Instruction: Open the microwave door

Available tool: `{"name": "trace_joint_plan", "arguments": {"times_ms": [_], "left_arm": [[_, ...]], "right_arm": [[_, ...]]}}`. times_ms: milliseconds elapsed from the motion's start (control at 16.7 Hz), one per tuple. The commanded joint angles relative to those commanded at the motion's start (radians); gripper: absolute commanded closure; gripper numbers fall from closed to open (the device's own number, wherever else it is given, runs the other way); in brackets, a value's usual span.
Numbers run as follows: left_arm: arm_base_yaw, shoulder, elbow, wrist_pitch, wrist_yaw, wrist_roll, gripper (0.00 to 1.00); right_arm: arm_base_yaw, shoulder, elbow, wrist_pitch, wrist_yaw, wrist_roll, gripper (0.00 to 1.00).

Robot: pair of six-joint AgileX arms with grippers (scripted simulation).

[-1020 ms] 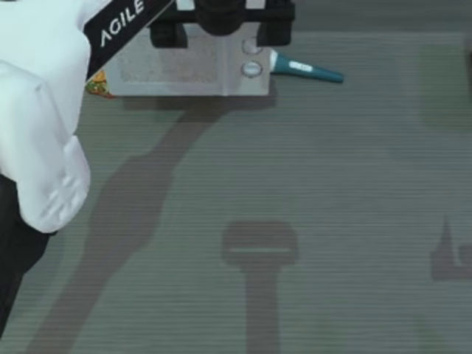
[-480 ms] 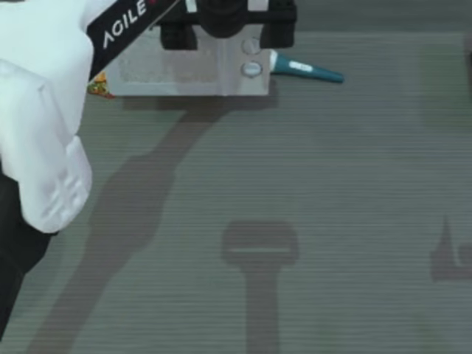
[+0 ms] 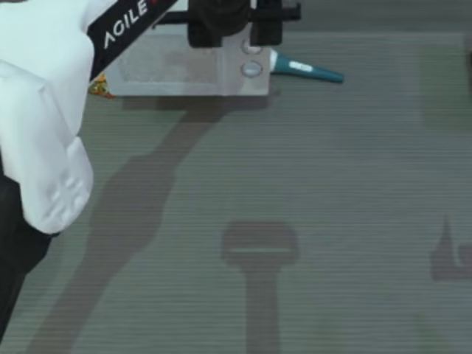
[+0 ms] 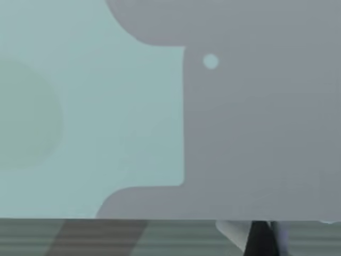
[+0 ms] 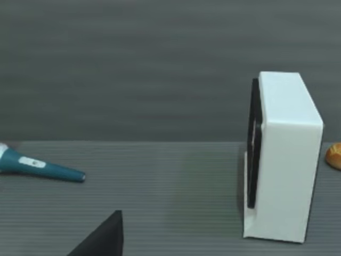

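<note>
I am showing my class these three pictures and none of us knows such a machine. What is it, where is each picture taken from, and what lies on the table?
It is a pair of AgileX robot arms at a table. One picture looks down from above; the others come from cameras on each wrist. The left end effector hangs over the microwave, whose door looks shut. A teal handled tool lies beside it. The right arm is outside the overhead picture. Nothing is visibly held.

- Teal-handled tool (image 3: 306, 70) with a pale head, lying flat on the table (image 3: 332, 192), just right of the left gripper.
- Small orange-and-green item (image 3: 98, 87), half hidden, left of that gripper.
- White upright box (image 5: 282, 160), dark slot on one side.
- Round orange-brown item (image 5: 334, 156) just beside the box.
</note>
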Motion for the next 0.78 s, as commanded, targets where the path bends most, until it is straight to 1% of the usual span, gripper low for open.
{"name": "trace_joint_plan", "arguments": {"times_ms": [60,480,540,780], "left_arm": [[0.000,0.000,0.000,0.000,0.000,0.000,1.00],[0.000,0.000,0.000,0.000,0.000,0.000,1.00],[-0.021,-0.027,-0.044,-0.004,0.007,-0.003,1.00],[-0.021,-0.075,-0.119,0.038,-0.005,-0.008,1.00]], "right_arm": [[0.000,0.000,0.000,0.000,0.000,0.000,0.00],[0.000,0.000,0.000,0.000,0.000,0.000,0.00],[0.000,0.000,0.000,0.000,0.000,0.000,0.00],[0.000,0.000,0.000,0.000,0.000,0.000,0.00]]}}
